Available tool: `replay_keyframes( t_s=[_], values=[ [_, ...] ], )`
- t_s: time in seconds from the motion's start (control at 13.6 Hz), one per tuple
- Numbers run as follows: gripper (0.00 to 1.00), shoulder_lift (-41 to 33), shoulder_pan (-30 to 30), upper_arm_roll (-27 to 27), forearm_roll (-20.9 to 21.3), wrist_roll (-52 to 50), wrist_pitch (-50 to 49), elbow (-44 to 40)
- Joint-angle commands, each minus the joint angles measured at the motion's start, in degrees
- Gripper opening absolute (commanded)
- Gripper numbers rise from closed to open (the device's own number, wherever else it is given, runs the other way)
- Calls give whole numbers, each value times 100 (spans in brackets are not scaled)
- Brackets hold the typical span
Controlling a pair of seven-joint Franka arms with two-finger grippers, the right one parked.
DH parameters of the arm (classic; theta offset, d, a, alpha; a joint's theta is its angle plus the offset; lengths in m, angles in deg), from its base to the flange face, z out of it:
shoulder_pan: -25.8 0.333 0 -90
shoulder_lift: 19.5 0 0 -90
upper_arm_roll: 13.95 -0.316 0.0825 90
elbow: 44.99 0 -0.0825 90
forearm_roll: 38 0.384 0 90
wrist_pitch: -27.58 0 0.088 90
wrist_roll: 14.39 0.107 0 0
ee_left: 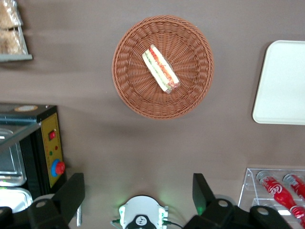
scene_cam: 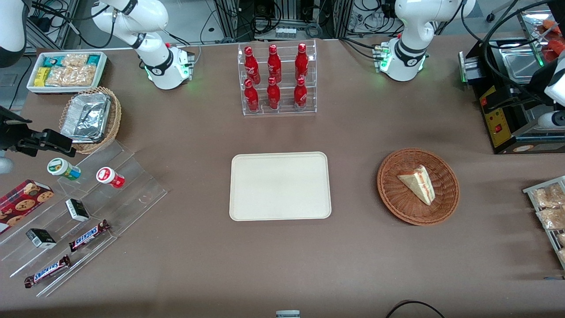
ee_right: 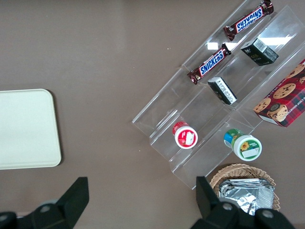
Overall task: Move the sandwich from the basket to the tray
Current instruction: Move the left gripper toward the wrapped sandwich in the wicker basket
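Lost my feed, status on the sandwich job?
Gripper open, high above the table. Sandwich in basket. Tray bare. Nothing between them.

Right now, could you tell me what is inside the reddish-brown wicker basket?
Only the sandwich lies in the basket; the weave beneath it is covered. The open gripper is high above the table, beside the basket.

The sandwich [scene_cam: 418,183], a triangular wedge of white bread with red-orange and green filling along its cut edge, lies on its side in the basket [scene_cam: 446,207], a round, shallow, reddish-brown wicker bowl. The gripper [ee_left: 138,191] hangs high above the tabletop, its jaws spread wide, well apart from the basket. The tray [scene_cam: 280,186], flat, cream-white and bare, lies beside the basket.
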Motion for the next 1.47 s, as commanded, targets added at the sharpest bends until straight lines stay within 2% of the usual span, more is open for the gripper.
replay_keyframes(
  t_s=[0.0,0.29,0.66,0.96,1.4],
  values=[
    [100,-76,-47,-23,55,219,44,1],
    [100,169,-73,-14,161,175,157,27],
    [100,679,-91,-14,188,-526,772,255],
    [100,689,-170,-5,188,-1475,2070,1342],
    [100,1022,-407,4,188,-2969,3531,2285]
  ],
)
